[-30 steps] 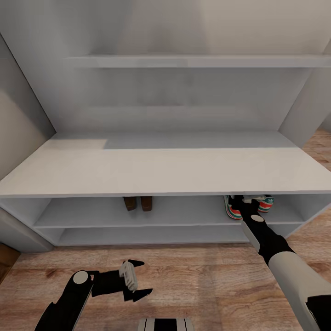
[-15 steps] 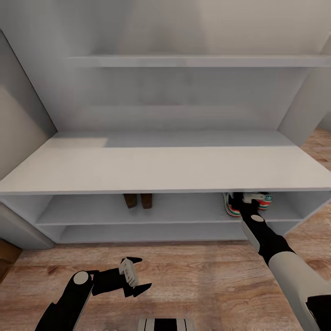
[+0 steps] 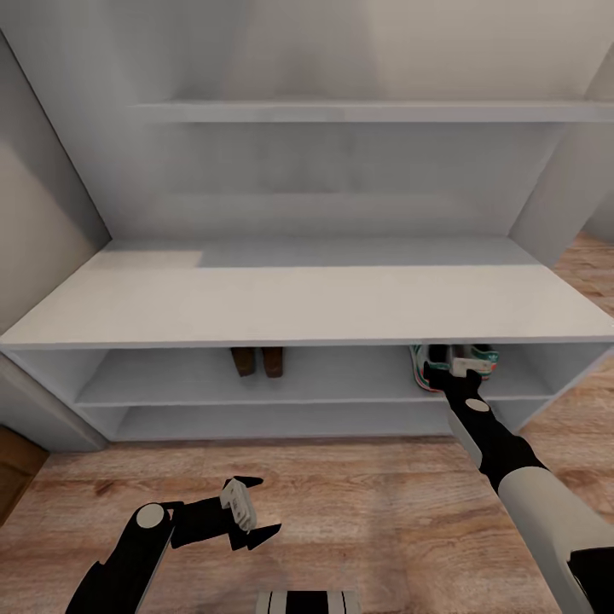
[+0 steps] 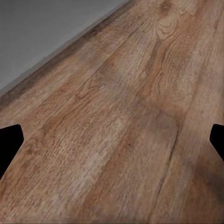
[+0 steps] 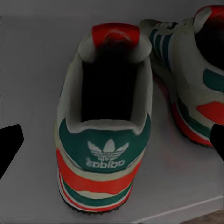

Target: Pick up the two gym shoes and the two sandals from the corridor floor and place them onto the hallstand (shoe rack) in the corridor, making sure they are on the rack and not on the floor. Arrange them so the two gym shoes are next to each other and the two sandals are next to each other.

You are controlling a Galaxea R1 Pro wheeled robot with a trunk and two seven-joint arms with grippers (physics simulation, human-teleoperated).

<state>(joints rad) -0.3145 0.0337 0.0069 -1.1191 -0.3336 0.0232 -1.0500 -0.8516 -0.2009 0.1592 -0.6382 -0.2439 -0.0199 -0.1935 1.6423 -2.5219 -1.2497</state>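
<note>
my right gripper (image 3: 449, 372) sits at the mouth of the hallstand's (image 3: 307, 300) upper shelf, jaws spread wide and holding nothing, because both gym shoes (image 5: 105, 126) already stand side by side there; the sandals (image 3: 256, 360) sit paired further left, and my left gripper (image 3: 253, 511) hangs open and empty over the corridor floor (image 4: 121, 135).

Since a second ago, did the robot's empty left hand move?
No real move. The left gripper hangs open over the corridor floor, about where it was in the view; the camera itself shifted, so the hallstand looks moved.
</note>
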